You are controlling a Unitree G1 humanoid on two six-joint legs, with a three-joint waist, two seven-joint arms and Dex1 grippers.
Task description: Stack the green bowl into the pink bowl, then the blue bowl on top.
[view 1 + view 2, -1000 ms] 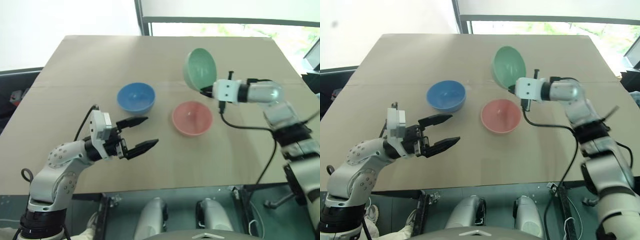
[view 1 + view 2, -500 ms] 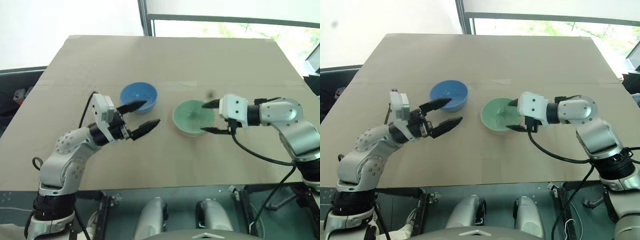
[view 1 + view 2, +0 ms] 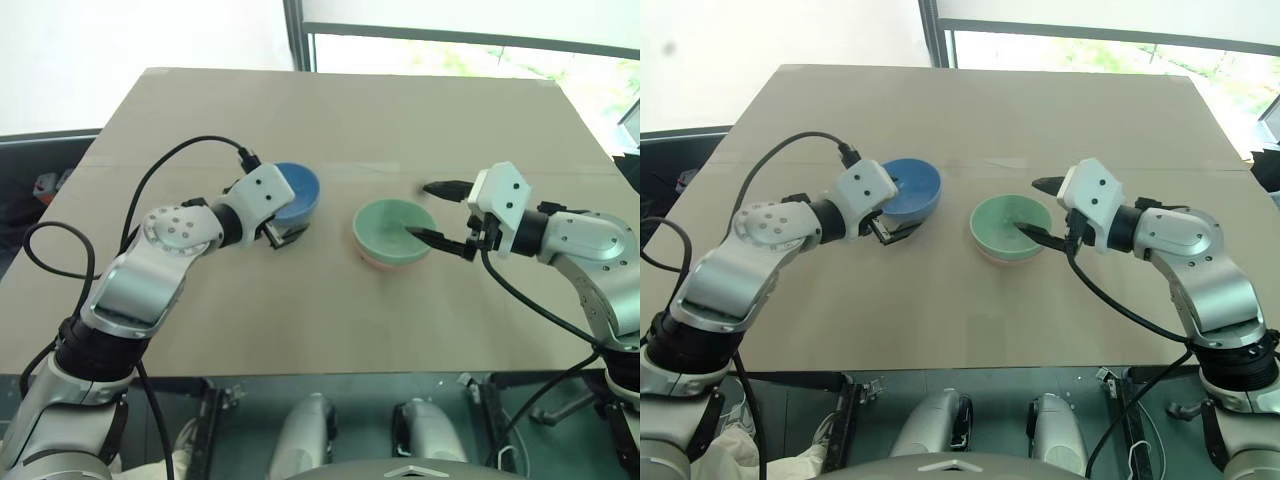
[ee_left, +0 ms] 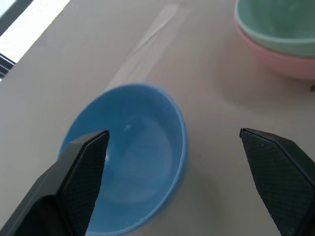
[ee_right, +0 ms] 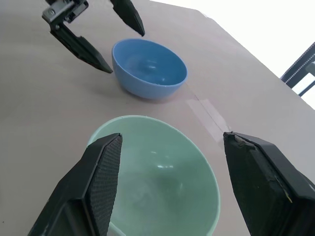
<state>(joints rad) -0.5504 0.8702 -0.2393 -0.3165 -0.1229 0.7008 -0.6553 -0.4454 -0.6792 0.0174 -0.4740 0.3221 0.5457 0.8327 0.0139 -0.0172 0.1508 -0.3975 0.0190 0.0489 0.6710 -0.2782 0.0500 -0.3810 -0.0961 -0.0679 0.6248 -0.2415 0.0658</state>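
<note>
1. The green bowl [image 3: 394, 230] sits nested in the pink bowl [image 4: 280, 61], only a pink band peeking out beneath its rim, out on the open table [image 3: 440, 120]. I judge the first stacking step done.
2. My right pincer [image 3: 437, 213] is spread wide and grasping nothing; one finger hangs over the green bowl's rim, the other just beyond it, on the side away from the blue bowl.
3. The blue bowl [image 3: 297, 192] stands upright on the table just beside the green bowl, the two apart, with bare table between them.
4. My left pincer [image 4: 172, 147] is released, fingers [image 4: 86, 157] fully spread and empty. One finger sits over the blue bowl's rim on the side away from the green bowl, the other over the table between the two bowls.
5. So the step in hand, I reckon, is picking up blue. Next I need to settle one finger inside the wall, clench on the rim, lift clear, carry it over green and lower it level. My right pincer should clear away first.
</note>
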